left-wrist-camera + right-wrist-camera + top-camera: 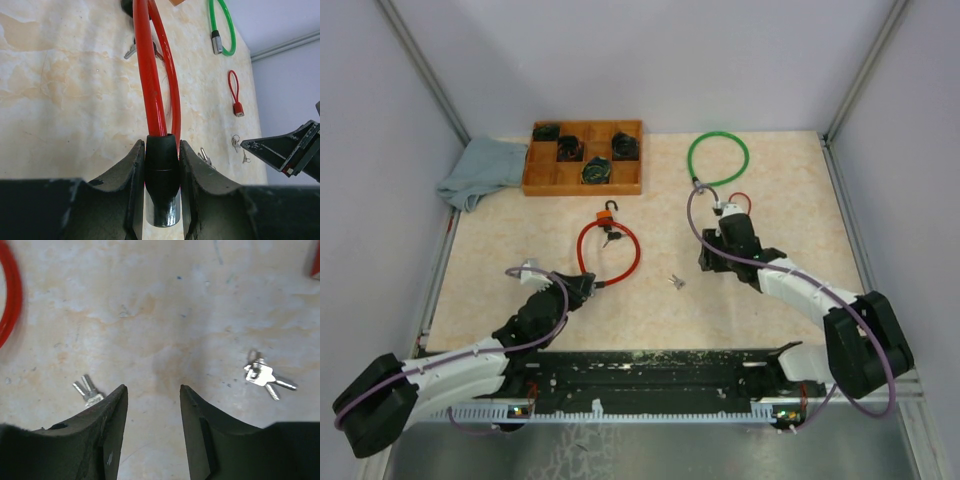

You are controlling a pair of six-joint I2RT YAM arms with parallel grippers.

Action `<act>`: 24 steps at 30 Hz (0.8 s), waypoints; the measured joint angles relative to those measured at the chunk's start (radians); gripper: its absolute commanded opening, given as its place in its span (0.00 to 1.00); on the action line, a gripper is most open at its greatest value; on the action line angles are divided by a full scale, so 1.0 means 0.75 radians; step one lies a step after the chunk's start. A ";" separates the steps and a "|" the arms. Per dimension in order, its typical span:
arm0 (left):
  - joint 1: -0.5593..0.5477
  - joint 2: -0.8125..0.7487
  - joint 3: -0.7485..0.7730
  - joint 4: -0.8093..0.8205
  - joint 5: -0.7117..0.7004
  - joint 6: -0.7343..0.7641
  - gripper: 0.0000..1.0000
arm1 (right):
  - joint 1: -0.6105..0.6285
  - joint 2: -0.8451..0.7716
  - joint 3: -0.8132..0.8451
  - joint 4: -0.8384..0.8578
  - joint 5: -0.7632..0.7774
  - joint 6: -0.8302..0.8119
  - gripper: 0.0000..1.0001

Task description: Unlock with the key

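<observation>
Red cable lock [15, 295] blurry, cropped at the left edge; key pair [87, 390] half behind the jaws.

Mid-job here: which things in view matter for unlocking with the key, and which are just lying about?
Job: red cable lock, clamped in left gripper; loose keys by the open right gripper.
Likely lying about: green cable loop, small red lock, wooden tray, cloth.
</observation>
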 measured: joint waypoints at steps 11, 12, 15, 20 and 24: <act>0.000 -0.067 0.000 -0.031 0.016 0.000 0.00 | -0.174 0.062 0.057 -0.105 0.207 -0.025 0.51; 0.000 -0.076 0.000 -0.039 0.016 0.000 0.00 | -0.183 0.077 0.070 -0.101 0.208 -0.033 0.51; 0.000 -0.089 0.000 -0.049 0.016 0.003 0.00 | -0.196 0.158 0.129 -0.088 0.207 -0.057 0.52; 0.000 -0.106 0.000 -0.055 0.018 0.005 0.00 | -0.196 0.292 0.209 -0.074 0.205 -0.078 0.52; 0.001 -0.119 0.000 -0.065 0.020 0.005 0.00 | -0.196 0.339 0.215 -0.105 0.185 -0.078 0.53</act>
